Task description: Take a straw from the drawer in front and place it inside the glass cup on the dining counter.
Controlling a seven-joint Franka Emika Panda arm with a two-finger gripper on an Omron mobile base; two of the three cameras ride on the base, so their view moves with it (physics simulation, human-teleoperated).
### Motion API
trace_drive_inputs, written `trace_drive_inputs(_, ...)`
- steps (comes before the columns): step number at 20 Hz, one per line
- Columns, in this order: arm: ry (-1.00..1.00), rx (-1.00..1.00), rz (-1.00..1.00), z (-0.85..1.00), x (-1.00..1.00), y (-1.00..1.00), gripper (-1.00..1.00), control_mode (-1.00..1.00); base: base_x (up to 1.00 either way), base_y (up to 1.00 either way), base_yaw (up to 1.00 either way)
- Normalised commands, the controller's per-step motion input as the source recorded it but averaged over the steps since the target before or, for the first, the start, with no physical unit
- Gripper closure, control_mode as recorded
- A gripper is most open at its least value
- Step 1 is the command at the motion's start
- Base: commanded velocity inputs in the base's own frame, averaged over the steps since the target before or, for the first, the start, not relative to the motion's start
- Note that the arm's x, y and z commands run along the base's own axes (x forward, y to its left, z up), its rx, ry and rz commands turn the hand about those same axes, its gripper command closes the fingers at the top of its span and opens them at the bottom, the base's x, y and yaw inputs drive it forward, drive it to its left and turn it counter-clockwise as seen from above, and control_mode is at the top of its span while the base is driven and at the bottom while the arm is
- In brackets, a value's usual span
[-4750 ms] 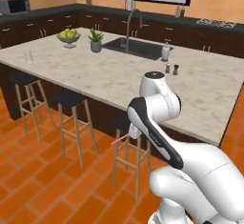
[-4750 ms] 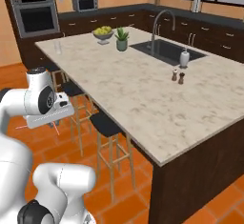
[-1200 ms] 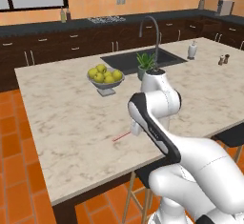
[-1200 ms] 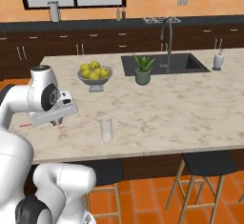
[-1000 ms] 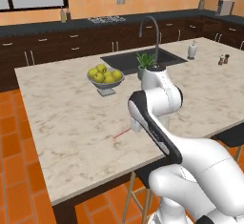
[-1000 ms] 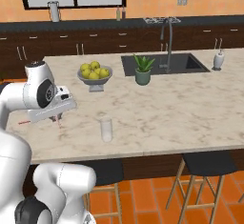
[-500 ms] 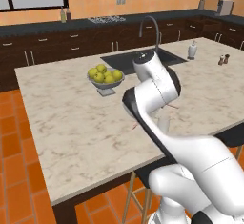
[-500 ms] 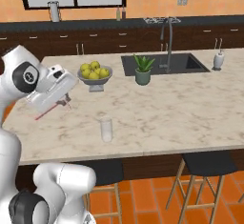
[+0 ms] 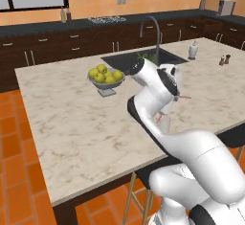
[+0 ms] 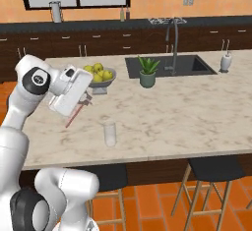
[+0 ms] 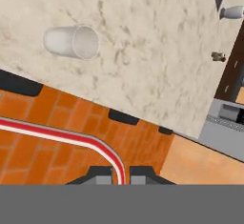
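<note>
Raised and swung toward the sink side since 1 second ago: gripper (image 10: 86, 99), jaws pinched on straw (image 10: 74, 115). Straw slanting down from fingers, in the air above counter (image 10: 197, 107), apart from cup (image 10: 110, 132). Cup upright near front edge, beside and below gripper. Hand view: straw (image 11: 62, 137) bending from between fingertips; cup (image 11: 71, 42) upper left.

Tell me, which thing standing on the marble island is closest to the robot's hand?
The glass cup, standing just below and right of the hand holding the straw. The fruit bowl and potted plant stand further back.
</note>
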Motion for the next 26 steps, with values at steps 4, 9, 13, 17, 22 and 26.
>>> trace_drive_inputs(4,-0.01,-0.26,-0.1,0.0,0.39,-0.17,1.0,-1.0,0.0,0.0,0.0)
trace_drive_inputs(9,-0.01,-0.29,-0.08,-0.02,0.44,-0.14,1.0,-1.0,0.0,0.0,0.0)
trace_drive_inputs(13,-0.02,-0.27,-0.08,-0.19,0.4,-0.12,1.0,-1.0,0.0,0.0,0.0)
trace_drive_inputs(17,-0.04,-0.16,-0.07,-0.17,0.48,-0.05,1.0,-1.0,0.0,0.0,0.0)
trace_drive_inputs(22,-0.05,-0.13,-0.06,-0.1,0.53,-0.01,1.0,-1.0,0.0,0.0,0.0)
trace_drive_inputs(26,-0.02,-0.11,-0.05,-0.16,0.42,0.0,1.0,-1.0,0.0,0.0,0.0)
